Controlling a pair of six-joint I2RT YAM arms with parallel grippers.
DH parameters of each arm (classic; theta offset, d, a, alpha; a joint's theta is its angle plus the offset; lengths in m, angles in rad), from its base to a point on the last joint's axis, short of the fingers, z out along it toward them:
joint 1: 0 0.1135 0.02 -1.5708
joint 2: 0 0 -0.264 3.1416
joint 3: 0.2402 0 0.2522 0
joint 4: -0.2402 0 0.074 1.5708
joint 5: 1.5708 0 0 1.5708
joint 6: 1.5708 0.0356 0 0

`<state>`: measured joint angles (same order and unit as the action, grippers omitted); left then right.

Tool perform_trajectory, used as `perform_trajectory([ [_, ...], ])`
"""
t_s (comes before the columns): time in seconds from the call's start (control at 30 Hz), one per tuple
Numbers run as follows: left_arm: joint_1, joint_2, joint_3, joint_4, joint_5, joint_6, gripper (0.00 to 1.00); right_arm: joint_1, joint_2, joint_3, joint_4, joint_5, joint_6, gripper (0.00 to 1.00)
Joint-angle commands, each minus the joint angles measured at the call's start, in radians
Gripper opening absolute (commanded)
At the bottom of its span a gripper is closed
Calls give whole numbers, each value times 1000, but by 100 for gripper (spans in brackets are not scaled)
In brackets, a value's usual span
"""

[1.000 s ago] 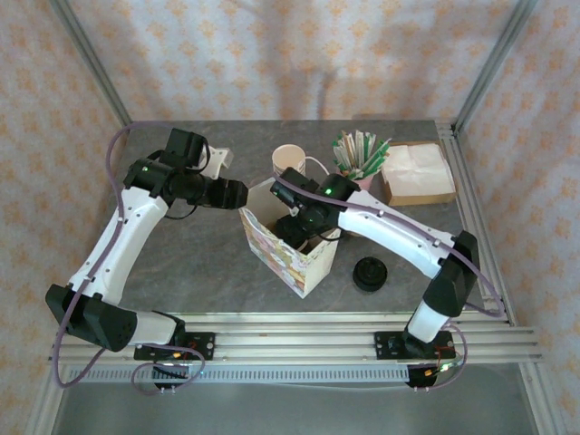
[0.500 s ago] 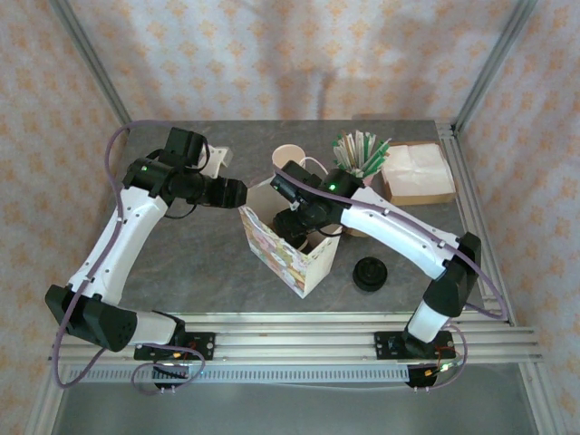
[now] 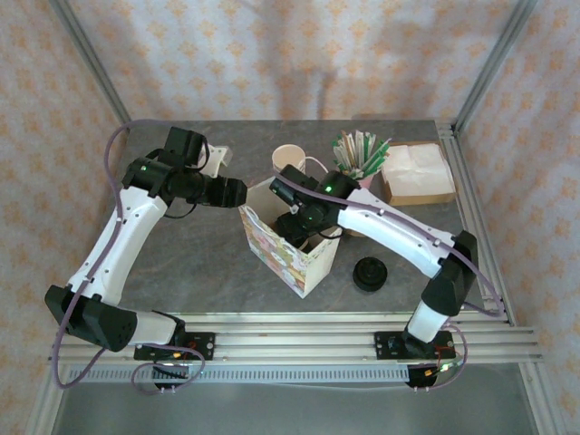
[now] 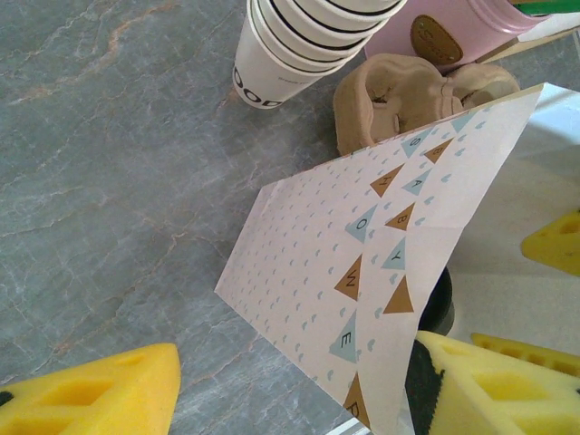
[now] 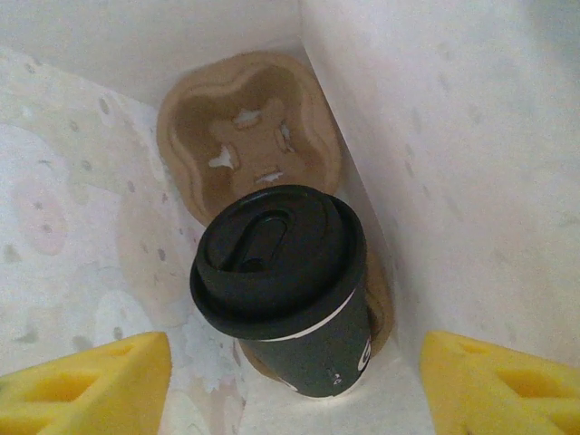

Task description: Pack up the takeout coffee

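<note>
1. Two white arms reach over a grey, marble-veined bench (image 3: 181,263), which is ringed by aluminium posts and hung on three sides with peach cloth printed in orange flowers.
2. Silver rails run along the near edge of the bench, where both arm bases are bolted.
3. At mid-bench stands an open paper bag (image 3: 288,249) printed with bunting.
4. Inside the bag, the takeout coffee (image 5: 281,272), a dark cup under a round black lid, sits tilted over one end of a brown pulp carrier (image 5: 249,136), close to the bag's right-hand wall as the right wrist view shows it.
5. The right tool (image 3: 305,225) is lowered into the bag's mouth. Its yellow pads (image 5: 86,385) stand wide on either side of the cup, and neither touches it.
6. The left tool (image 3: 240,195) is at the bag's far-left rim, spread wide. One yellow pad (image 4: 91,394) is outside the bag's wall and the other inside, without pinching the paper.
7. Behind the bag stands a stack of lidless cups (image 3: 288,161).
8. To the right of that stack is a pink holder of green-and-white sticks (image 3: 360,156).
9. Further right again lies a brown tray of napkins (image 3: 417,174).
10. A low stack of black lids (image 3: 370,273) sits on the bench to the right of the bag, apart from it.
</note>
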<state>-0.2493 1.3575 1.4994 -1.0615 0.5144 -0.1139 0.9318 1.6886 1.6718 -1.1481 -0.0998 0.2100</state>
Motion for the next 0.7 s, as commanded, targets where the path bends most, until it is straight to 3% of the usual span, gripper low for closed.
perform_trajectory([
  [0.0, -7, -11, 30, -25, -23, 0, 67, -8, 48, -22, -52, 20, 1, 76],
  [0.33, -7, -7, 27, -23, -31, 2, 67, -7, 142, -14, -82, 8, -8, 96],
  [0.5, -7, -6, 27, -22, -34, 6, 66, -7, 189, -22, -94, 14, -9, 94],
  [0.67, -7, -6, 22, -22, -36, 6, 66, -6, 208, -25, -84, -4, -10, 81],
])
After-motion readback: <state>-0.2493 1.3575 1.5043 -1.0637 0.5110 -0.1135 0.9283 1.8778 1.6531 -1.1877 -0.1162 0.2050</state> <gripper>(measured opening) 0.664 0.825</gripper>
